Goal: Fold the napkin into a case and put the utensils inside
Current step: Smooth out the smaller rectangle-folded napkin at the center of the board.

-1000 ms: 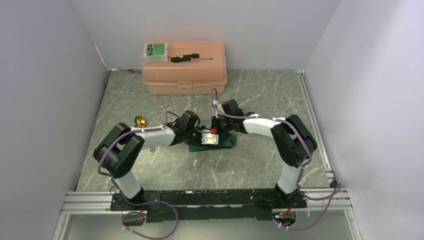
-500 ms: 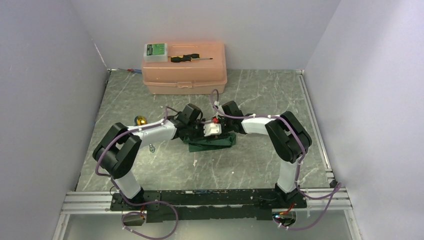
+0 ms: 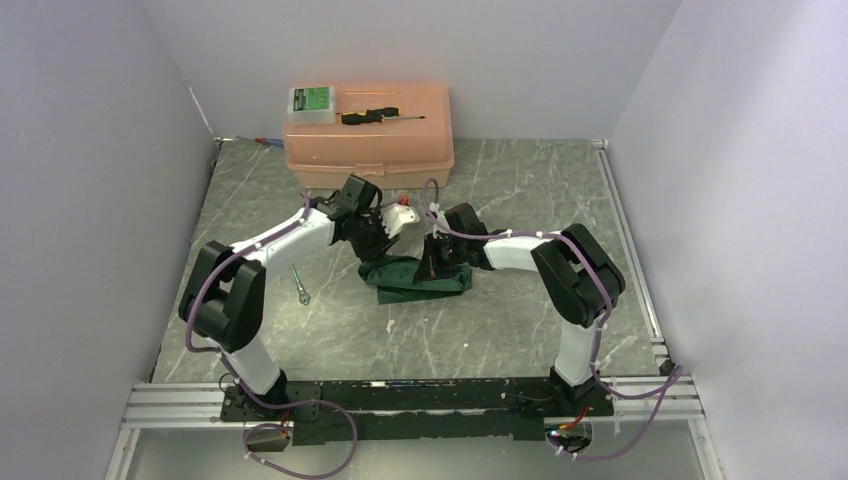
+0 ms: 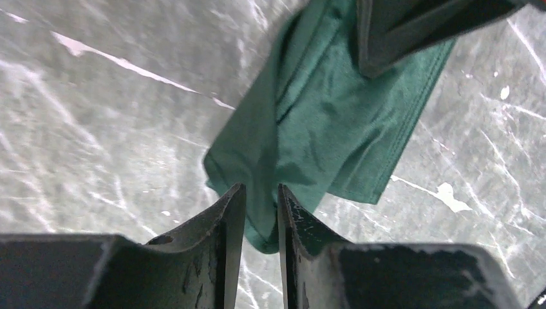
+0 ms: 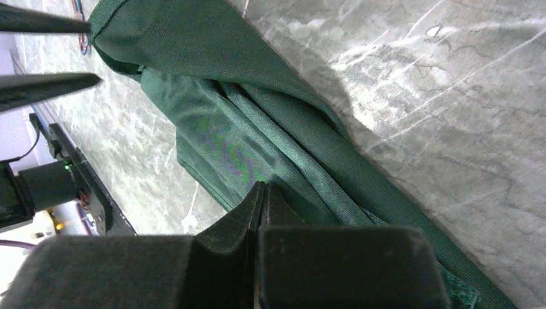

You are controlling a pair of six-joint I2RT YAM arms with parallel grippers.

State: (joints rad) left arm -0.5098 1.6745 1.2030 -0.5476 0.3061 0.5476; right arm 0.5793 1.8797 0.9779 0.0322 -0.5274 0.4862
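Silver utensil (image 3: 300, 286): you find it lying flat on the table (image 3: 500, 330), left of the middle toward the left edge, near the left arm and apart from the napkin (image 3: 420, 283).
Left gripper (image 4: 261, 193): yours hangs over the napkin's left end, on the side toward the far edge. Its fingers stand a narrow gap apart with nothing pinched between them.
Napkin: it lies bunched in folds at the middle of the table, longer from left to right.
Right gripper (image 5: 261, 188): your fingers are pressed together, tips down on a fold in the napkin's right half. You cannot tell whether cloth is caught between them.
Peach box (image 3: 370, 150): it sits against the far edge toward the far-left corner, with a screwdriver (image 3: 375, 116) on its lid.
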